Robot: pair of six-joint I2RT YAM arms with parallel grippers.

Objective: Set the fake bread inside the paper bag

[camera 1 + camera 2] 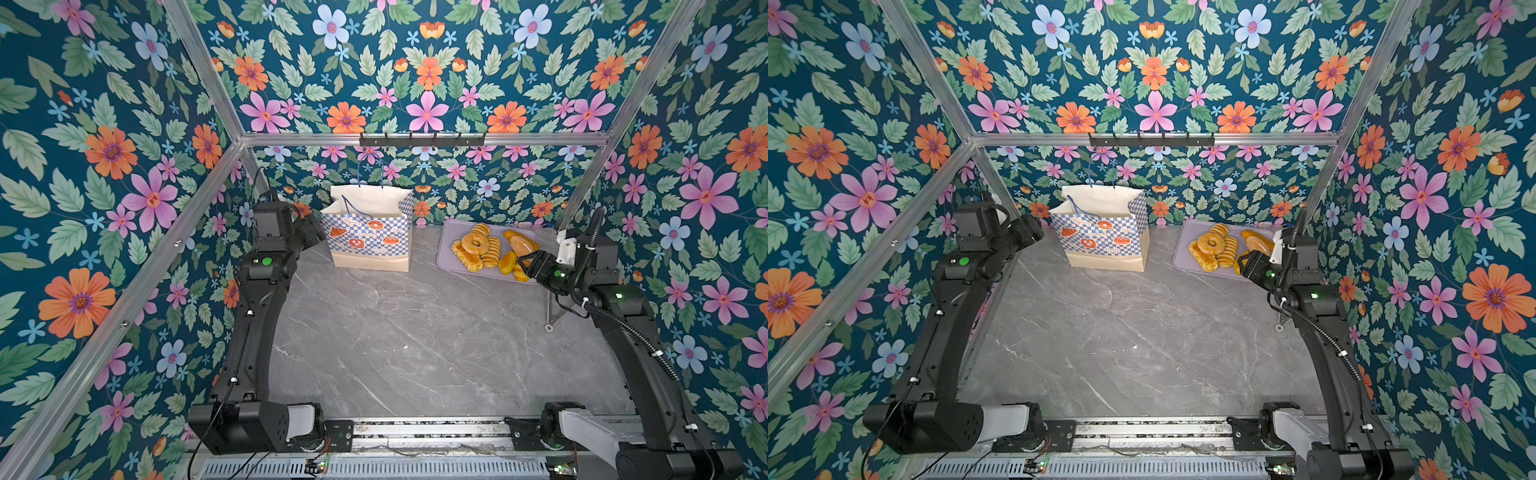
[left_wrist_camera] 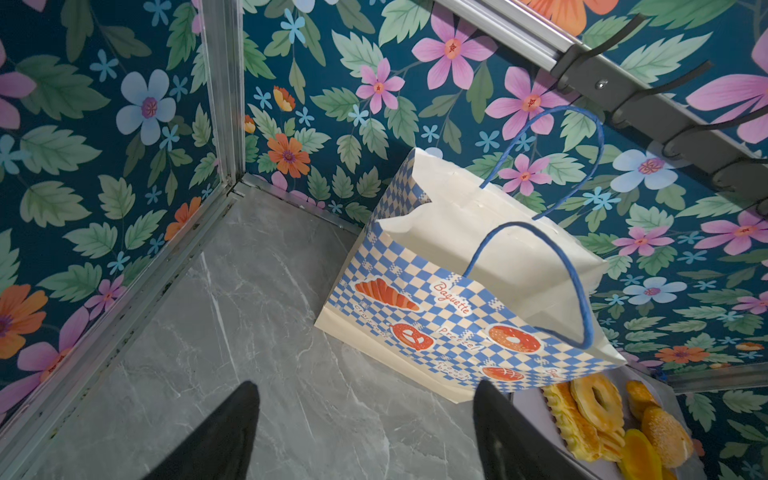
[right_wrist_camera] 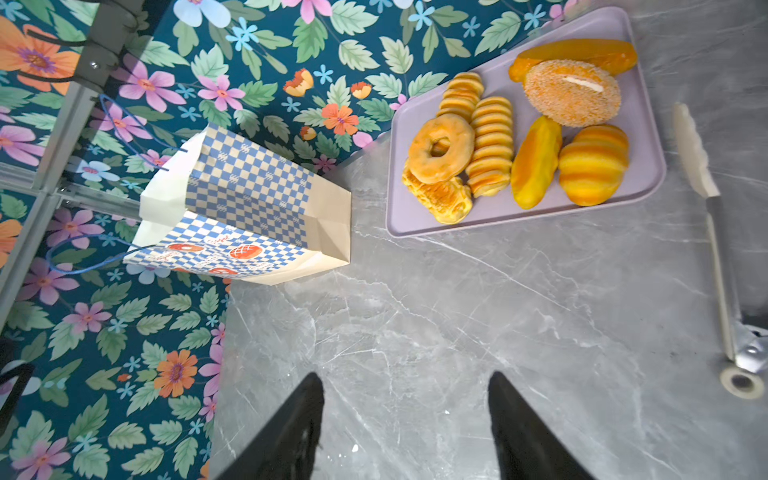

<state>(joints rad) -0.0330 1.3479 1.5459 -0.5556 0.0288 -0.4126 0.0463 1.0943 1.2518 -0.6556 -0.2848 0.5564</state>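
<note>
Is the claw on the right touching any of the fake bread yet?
Apart. The right wrist view shows the right gripper open over bare table, nothing between its jaws, with the fake bread lying untouched on the lilac tray ahead of it.

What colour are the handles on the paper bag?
Blue. The handles of the paper bag show best in the left wrist view.

Two matte black arms with curved shells: left arm (image 1: pixel 249 316); right arm (image 1: pixel 636 332); a round green light (image 1: pixel 266 261) glows on the left, a smaller one (image 1: pixel 619 296) on the right; pale grey housings (image 1: pixel 301 419) sit at both bases; a ribbed black hose (image 1: pixel 623 326) with white clips (image 1: pixel 656 353) runs along the right arm; left gripper (image 2: pixel 365 384) and right gripper (image 3: pixel 405 376) have black fingers (image 2: pixel 224 436) tapering to points.
</note>
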